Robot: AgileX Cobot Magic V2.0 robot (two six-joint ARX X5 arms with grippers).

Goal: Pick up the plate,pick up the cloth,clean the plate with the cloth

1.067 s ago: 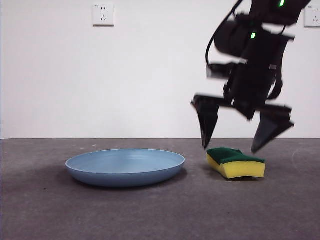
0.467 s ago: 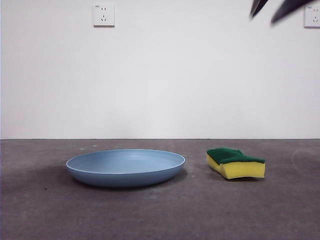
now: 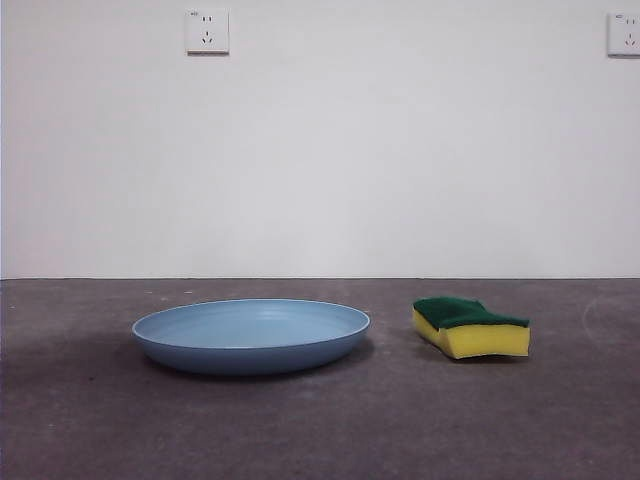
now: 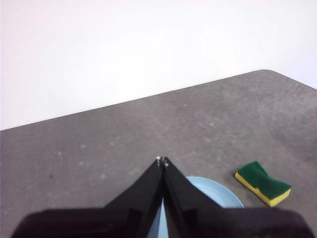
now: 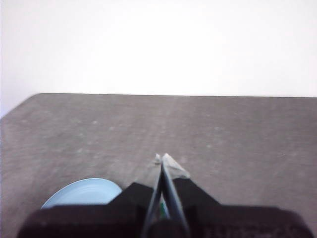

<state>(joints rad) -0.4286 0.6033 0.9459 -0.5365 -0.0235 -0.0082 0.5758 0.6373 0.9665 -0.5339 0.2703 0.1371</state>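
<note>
Both arms high over table; left gripper (image 4: 162,161) and right gripper (image 5: 162,157) clenched, empty. Plate (image 3: 250,334) half-hidden behind jaws; sponge (image 3: 470,326) untouched.

Even, diffuse lighting; the white wall is bright and nearly overexposed in both wrist views. Front view sharp throughout: the plate (image 3: 251,335) casts a soft shadow to its left on the table (image 3: 320,430), and the cloth (image 3: 471,326) a thin one beneath it. Right wrist view soft and blurred, its near gripper (image 5: 162,157) unfocused. No glare spots.
</note>
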